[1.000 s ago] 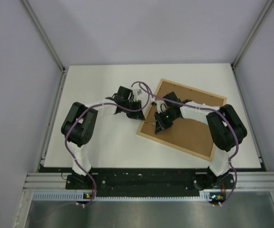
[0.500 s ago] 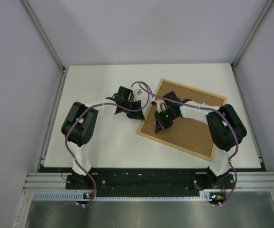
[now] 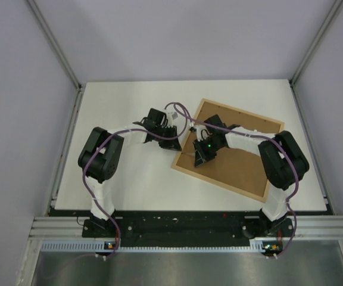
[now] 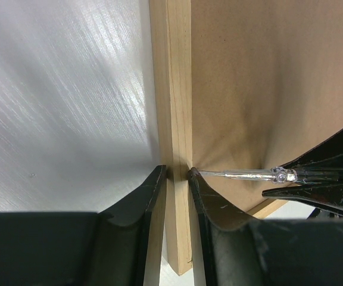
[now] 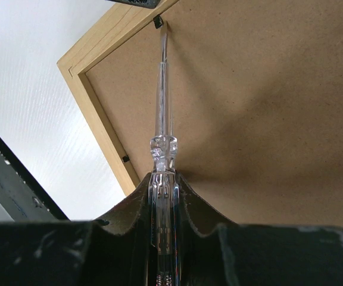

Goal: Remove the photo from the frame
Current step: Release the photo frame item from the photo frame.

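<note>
One frame back-up, one clear rod — right tool gripping it

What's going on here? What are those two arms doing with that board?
A wooden picture frame lies face down on the table, brown back up. The left tool is pinching the frame's wooden edge. The right tool grips a clear rod, whose tip is at a small black clip on the inner edge of the back. The back is not yet off, and no photo is in sight.
</note>
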### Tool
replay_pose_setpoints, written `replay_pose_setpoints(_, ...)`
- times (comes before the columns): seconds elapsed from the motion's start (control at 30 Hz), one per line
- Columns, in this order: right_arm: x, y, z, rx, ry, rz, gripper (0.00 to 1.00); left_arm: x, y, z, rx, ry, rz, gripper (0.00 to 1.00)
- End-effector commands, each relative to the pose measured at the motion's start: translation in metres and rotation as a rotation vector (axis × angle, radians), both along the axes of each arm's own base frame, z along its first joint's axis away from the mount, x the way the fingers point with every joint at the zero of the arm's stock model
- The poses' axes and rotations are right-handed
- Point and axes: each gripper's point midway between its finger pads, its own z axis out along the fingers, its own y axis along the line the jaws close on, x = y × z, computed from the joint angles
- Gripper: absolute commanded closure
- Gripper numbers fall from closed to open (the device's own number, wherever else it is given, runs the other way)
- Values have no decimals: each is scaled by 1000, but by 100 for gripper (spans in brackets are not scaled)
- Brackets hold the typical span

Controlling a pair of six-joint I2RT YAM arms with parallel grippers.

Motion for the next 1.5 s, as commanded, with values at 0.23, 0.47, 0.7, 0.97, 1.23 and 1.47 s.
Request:
replay_pose_setpoints(0.23, 5, 21, -13, 50, -180, 141, 100, -13, -29, 10, -82, 22, -76, 74)
replay_pose_setpoints(0.47, 4, 8, -37, -19, -175, 121, 100, -14, -29, 12, -84, 20, -79, 74)
replay_pose_setpoints(0.7, 10, 8, -45, -44, -170, 97, 100, -15, -29, 13, -88, 18, -81, 74)
replay_pose_setpoints(0.97, 9, 6, -52, -47, -172, 80, 100, -16, -29, 16, -96, 19, -82, 74)
replay_pose_setpoints(1.23, 8, 6, -55, -25, -190, 63, 100, -17, -30, 16, -98, 24, -87, 74)
replay_pose_setpoints(1.47, 3, 6, -56, -12, -184, 68, 100, -18, -31, 18, -104, 21, -92, 74)
